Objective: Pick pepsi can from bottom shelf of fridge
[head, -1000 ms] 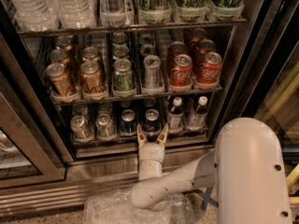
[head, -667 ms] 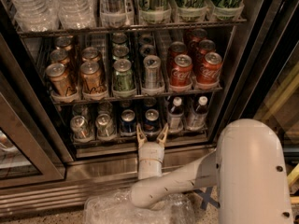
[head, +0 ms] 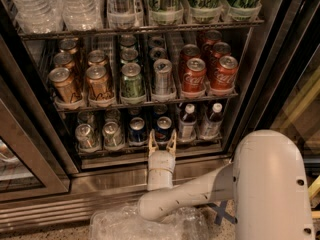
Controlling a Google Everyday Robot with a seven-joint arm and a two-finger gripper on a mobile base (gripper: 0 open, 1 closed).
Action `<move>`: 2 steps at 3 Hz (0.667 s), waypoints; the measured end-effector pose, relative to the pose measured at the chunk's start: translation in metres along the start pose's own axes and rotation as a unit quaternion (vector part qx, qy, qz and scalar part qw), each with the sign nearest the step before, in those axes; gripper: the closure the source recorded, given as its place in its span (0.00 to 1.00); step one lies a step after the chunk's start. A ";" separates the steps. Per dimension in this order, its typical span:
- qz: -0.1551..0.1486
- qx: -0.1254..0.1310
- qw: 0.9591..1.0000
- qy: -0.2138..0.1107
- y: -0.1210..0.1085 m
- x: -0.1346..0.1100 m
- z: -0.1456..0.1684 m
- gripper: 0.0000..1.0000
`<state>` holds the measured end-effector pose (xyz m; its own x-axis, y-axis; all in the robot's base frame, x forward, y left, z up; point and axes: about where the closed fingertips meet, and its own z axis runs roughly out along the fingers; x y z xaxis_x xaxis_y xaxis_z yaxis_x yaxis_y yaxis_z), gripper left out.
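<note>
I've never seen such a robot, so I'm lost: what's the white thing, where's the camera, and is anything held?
One camera looks down past the robot's white arm into a stainless-steel drinks fridge. The arm ends in a two-finger gripper, at the front lip of the lowest wire shelf. Its fingers are spread and hold nothing. Just behind them stands a small dark blue can with a silver top, the Pepsi. Silver-grey cans stand further left in the picture, small white-capped bottles to the right.
</note>
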<state>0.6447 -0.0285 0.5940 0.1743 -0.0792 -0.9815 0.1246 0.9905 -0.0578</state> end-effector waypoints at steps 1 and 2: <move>0.001 0.007 1.000 -0.004 -0.001 -0.001 0.006 0.40; 0.008 0.008 1.000 -0.006 0.002 -0.001 0.012 0.40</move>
<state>0.6561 -0.0277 0.5968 0.1880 -0.0641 -0.9801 0.1371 0.9898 -0.0384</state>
